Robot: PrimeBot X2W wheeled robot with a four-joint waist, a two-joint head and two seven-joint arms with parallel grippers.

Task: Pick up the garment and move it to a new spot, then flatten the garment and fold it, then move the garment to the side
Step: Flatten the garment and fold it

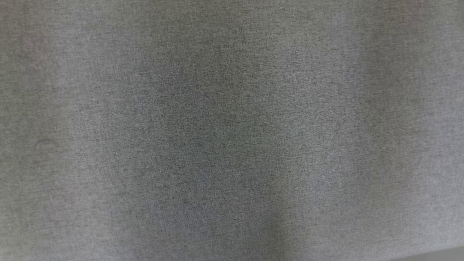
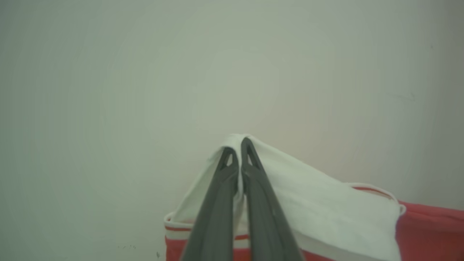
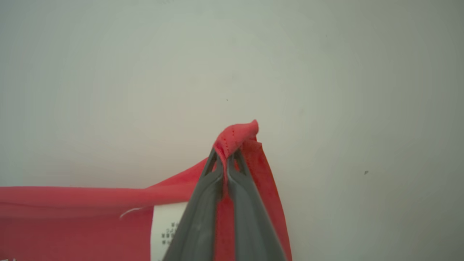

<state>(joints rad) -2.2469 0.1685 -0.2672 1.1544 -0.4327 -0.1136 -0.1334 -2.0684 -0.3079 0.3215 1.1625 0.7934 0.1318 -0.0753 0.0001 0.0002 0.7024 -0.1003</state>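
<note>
The garment (image 2: 326,214) is red with a white part edged in red stripes. My left gripper (image 2: 237,146) is shut on a fold of its white cloth, which drapes over the fingertips and runs off to the lower right into the red cloth. In the right wrist view my right gripper (image 3: 226,154) is shut on a pinched red hem of the garment (image 3: 72,221). That red cloth stretches away to the left, and a white care label (image 3: 168,226) hangs beside the fingers. Both held edges stand against a plain pale surface.
The head view shows a flat grey woven cloth surface (image 1: 232,130) with soft shadows, and a paler strip at the bottom right corner (image 1: 435,255). A pale blank surface (image 2: 145,90) lies behind the garment in both wrist views.
</note>
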